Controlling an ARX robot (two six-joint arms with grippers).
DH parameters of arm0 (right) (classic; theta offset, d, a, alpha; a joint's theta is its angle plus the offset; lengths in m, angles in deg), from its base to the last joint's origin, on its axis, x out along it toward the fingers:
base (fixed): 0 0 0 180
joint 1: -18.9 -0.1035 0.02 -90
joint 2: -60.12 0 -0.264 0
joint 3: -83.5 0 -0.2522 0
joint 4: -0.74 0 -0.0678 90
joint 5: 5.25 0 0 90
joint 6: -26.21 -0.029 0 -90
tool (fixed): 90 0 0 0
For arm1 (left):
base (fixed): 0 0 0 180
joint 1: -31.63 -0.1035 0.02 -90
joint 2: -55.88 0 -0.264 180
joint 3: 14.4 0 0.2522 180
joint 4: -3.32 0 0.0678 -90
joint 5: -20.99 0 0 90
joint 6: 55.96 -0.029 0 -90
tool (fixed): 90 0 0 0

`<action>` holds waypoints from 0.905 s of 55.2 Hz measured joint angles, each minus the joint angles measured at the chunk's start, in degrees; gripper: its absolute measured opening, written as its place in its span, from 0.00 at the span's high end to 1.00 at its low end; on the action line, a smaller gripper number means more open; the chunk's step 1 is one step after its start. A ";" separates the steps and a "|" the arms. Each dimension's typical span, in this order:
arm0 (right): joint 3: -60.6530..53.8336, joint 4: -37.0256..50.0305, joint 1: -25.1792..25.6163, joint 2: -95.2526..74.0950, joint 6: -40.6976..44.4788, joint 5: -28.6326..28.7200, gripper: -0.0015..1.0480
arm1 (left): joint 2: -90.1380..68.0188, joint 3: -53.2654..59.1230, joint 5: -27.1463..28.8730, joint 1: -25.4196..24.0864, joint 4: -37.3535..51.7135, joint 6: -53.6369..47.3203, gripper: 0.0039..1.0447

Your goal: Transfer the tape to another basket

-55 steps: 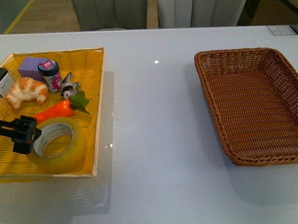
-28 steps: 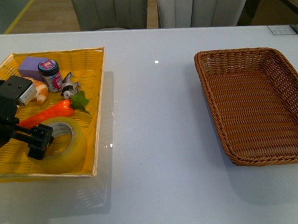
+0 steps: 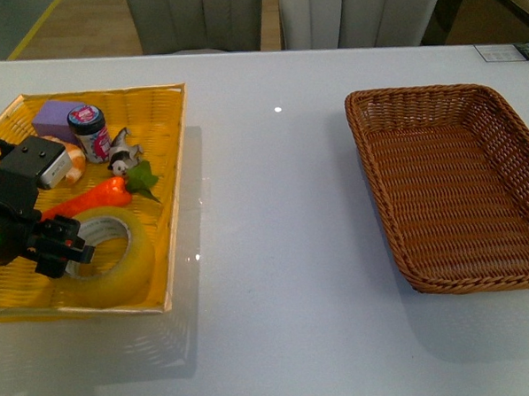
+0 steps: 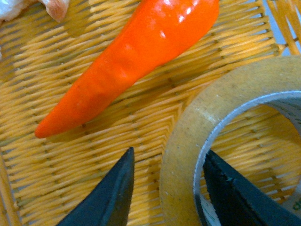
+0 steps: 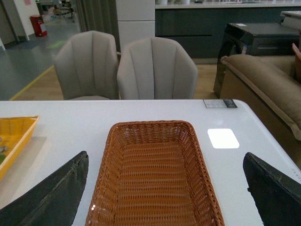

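The tape (image 3: pixel 117 254), a wide yellowish roll with a white core, lies flat in the yellow tray (image 3: pixel 170 181) at the left. My left gripper (image 3: pixel 65 248) is open and low over the roll's near-left wall. In the left wrist view the tape's wall (image 4: pixel 188 141) stands between the two dark fingers (image 4: pixel 113 193), one outside the roll and one inside its hole. The dark brown wicker basket (image 3: pixel 454 184) sits empty at the right and fills the lower middle of the right wrist view (image 5: pixel 155 174). My right gripper (image 5: pixel 164 197) is open on the near side of it and does not show in the front view.
The yellow tray also holds an orange carrot (image 3: pixel 87 198), a croissant (image 3: pixel 67 164), a purple block (image 3: pixel 56 116), a small jar (image 3: pixel 90 132) and a small grey figure (image 3: pixel 125 152). The carrot (image 4: pixel 136 56) lies close beside the tape. Two grey chairs (image 5: pixel 127 66) stand behind the table.
My left arm has moved right and down over the tray, and its fingers now straddle the tape's wall. The tape and the brown basket have not moved.
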 joint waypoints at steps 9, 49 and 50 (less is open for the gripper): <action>0.00 0.00 0.00 0.00 0.00 0.00 0.09 | 3.98 1.25 -1.92 -0.55 -2.16 2.67 0.84; 0.00 0.00 0.00 0.00 0.00 0.00 0.09 | 31.52 3.96 -5.35 2.69 -12.33 14.67 0.87; 0.00 0.00 0.00 0.00 0.00 0.00 0.09 | 31.82 3.89 -5.35 3.08 -12.44 14.82 0.87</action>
